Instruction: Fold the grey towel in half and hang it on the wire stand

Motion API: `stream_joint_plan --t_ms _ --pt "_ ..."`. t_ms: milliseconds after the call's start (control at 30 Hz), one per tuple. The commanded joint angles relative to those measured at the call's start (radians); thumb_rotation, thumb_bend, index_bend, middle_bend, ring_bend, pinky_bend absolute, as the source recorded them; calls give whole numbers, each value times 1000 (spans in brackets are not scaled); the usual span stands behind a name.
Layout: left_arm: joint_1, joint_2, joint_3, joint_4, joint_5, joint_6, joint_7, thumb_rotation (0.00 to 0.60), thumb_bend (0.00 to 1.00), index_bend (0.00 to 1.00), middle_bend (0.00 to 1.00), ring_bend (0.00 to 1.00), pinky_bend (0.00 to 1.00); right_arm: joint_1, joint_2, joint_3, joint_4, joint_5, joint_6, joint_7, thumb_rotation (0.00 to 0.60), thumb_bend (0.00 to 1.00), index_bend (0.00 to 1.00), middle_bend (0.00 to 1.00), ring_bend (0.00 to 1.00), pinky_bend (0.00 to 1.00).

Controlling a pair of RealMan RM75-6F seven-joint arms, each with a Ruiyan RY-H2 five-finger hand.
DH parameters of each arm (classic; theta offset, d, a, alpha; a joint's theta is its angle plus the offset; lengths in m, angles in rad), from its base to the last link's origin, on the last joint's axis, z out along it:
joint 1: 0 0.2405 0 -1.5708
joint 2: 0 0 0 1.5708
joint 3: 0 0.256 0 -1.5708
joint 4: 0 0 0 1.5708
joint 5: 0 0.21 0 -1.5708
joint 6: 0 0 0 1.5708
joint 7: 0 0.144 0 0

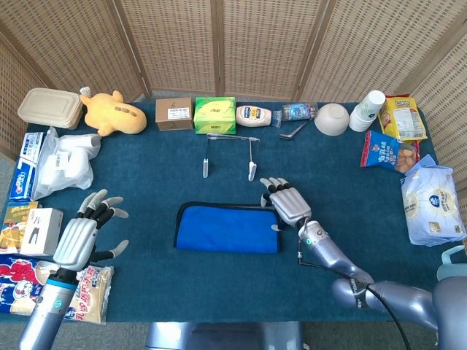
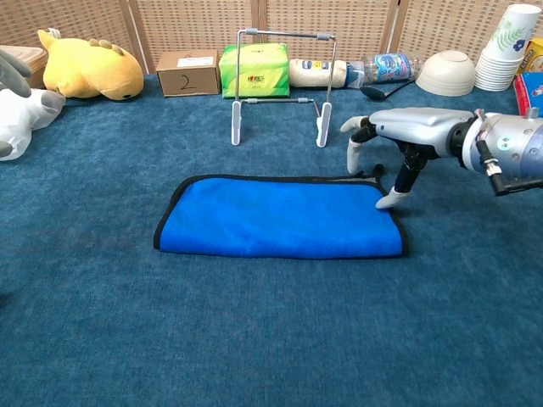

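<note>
The towel [image 1: 228, 228] [image 2: 280, 227] is bright blue with a black hem. It lies folded flat on the table's middle, fold toward me. The wire stand [image 1: 229, 138] [image 2: 282, 36] stands upright just behind it, bare. My right hand [image 1: 287, 205] [image 2: 405, 129] hovers at the towel's right end, palm down and fingers apart, holding nothing. One fingertip [image 2: 386, 202] reaches down to the towel's far right corner. Whether it touches the cloth I cannot tell. My left hand [image 1: 79, 238] floats at the table's left front, fingers spread and empty, far from the towel.
Along the back stand a brown box [image 2: 187, 73], a green tissue box [image 2: 254, 69], a mayonnaise bottle [image 2: 317, 73], a white bowl [image 2: 447, 73] and paper cups [image 2: 504, 47]. A yellow plush [image 2: 85, 69] lies back left. Snack packs [image 1: 26, 240] crowd the left edge, bags [image 1: 430, 204] the right.
</note>
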Motion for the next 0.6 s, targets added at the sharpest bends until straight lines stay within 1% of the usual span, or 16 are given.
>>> stream_joint_plan --t_ms 33,200,600 --pt "1 1 1 0 1 0 -2 600 333 351 215 23 46 -1 -10 -1 12 -1 10 -10 600 141 352 60 0 0" --pt "4 3 2 1 4 1 -6 600 333 351 214 22 46 -2 -27 -3 36 2 21 -31 600 141 330 57 0 0" --pt "8 4 3 5 10 1 -16 600 333 351 214 20 47 -5 -48 7 63 4 57 -73 600 149 323 57 0 0"
